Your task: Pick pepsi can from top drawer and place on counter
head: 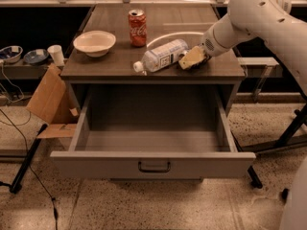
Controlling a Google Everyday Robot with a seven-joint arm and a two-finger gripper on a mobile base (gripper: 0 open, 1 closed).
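I am hovering the pincer (pixel 192 59) low over the grey-brown wood-grain desk (pixel 96 67), beside a clear plastic bottle (pixel 162 55); its grip I cannot tell. I am seeing no dark blue pepsi can in the open wide grey top drawer (pixel 96 165), so next I am leaving the can on the desk and backing away.

— Red can (pixel 137 28)?
— Upright, far back, silver top up. White bowl (pixel 94 42) to its left, apart from it.
— And the bottle?
— Clear plastic bottle (pixel 160 56), label up, lying on its side in front of the red can. White cap pointing front-left, other end just beside the gripper (pixel 192 59).
— Off to the left?
— Paper cup (pixel 56 54) upright on a low shelf (pixel 19 73), two small bowls (pixel 10 53) beside it. Lower down, brown cardboard (pixel 48 97), tilted. Black stand leg (pixel 28 158) slanting across the speckled floor (pixel 144 205).
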